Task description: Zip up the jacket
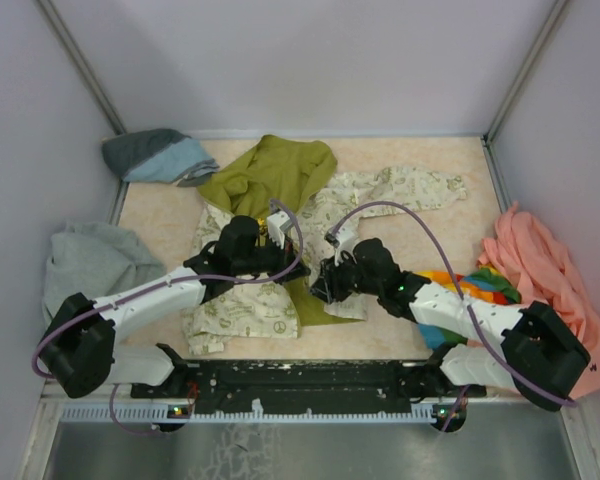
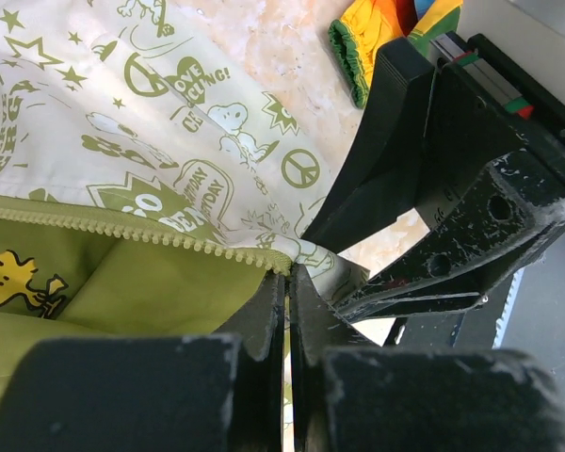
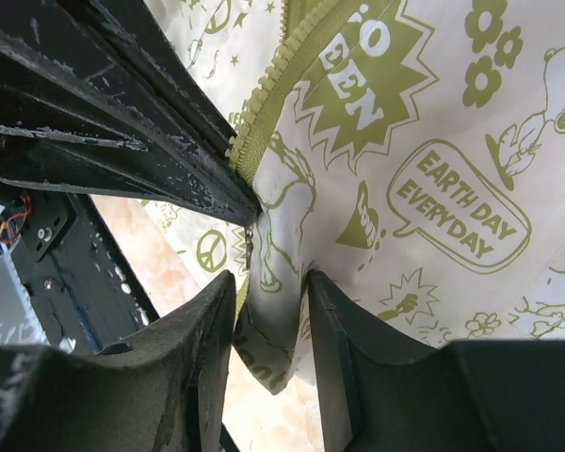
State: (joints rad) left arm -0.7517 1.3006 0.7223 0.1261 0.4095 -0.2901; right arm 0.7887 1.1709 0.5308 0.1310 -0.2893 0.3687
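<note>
jacket — centre of table | sweatshirt left | garment right | bundle back-left corner

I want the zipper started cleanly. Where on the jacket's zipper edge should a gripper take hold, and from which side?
Pinch the jacket at the hem corner where the zipper teeth end, coming in from the near side. The garment lies open with its hem nearest, and that corner is a thin, free edge that fingers can slip over. The left gripper is shut there.
</note>
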